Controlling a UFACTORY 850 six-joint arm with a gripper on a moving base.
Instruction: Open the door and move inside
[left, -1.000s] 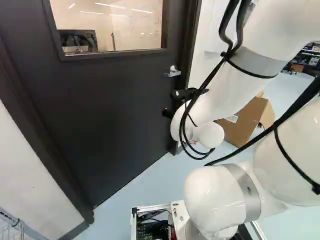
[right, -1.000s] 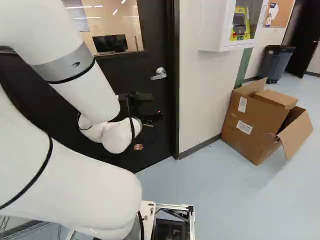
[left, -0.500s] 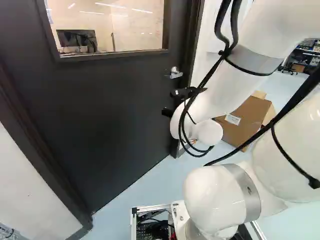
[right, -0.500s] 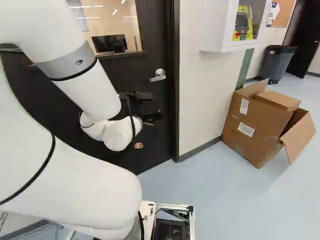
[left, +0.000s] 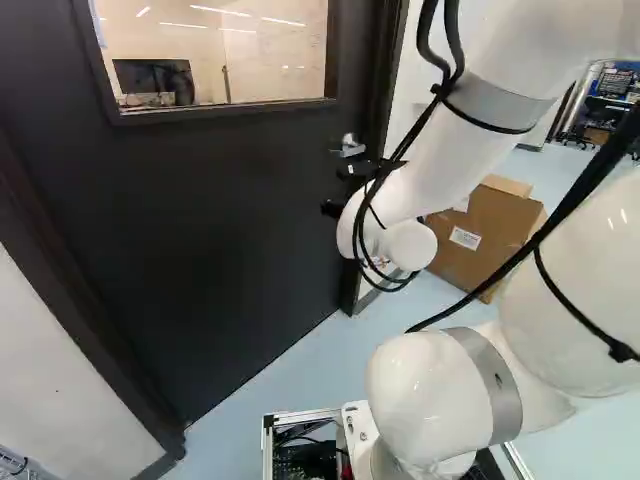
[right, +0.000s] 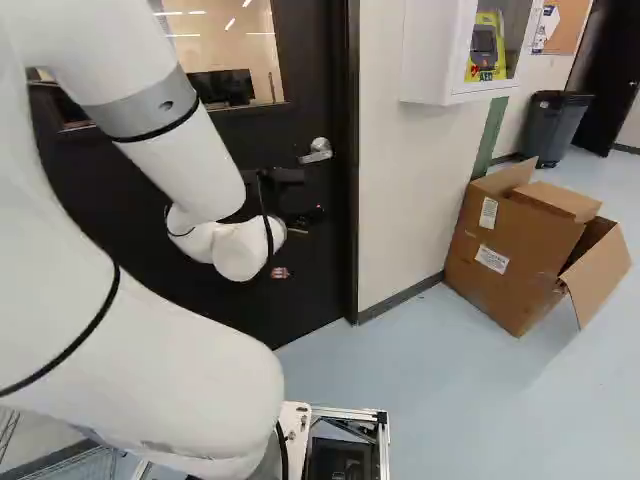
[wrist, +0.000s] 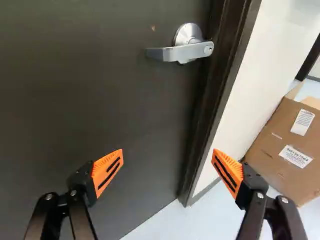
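1. Gripper (right: 302, 196) is wide open, orange pads (wrist: 108, 171) well apart, fingers facing the door (wrist: 100, 105).
2. Silver lever handle (wrist: 180, 52) sits ahead of it, just above the gripper in the right base view.
3. Door's shut in its dark frame (wrist: 220, 92).
4. Past that: wall (right: 400, 200), open cardboard box (right: 510, 255) on the floor (right: 430, 390), bin (right: 553, 128) farther back.

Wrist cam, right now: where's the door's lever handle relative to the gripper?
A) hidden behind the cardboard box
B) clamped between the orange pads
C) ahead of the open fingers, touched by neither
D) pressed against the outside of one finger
C: the lever handle sits ahead of the gripper, whose orange-padded fingers stand wide apart, with bare door showing between them and the handle.
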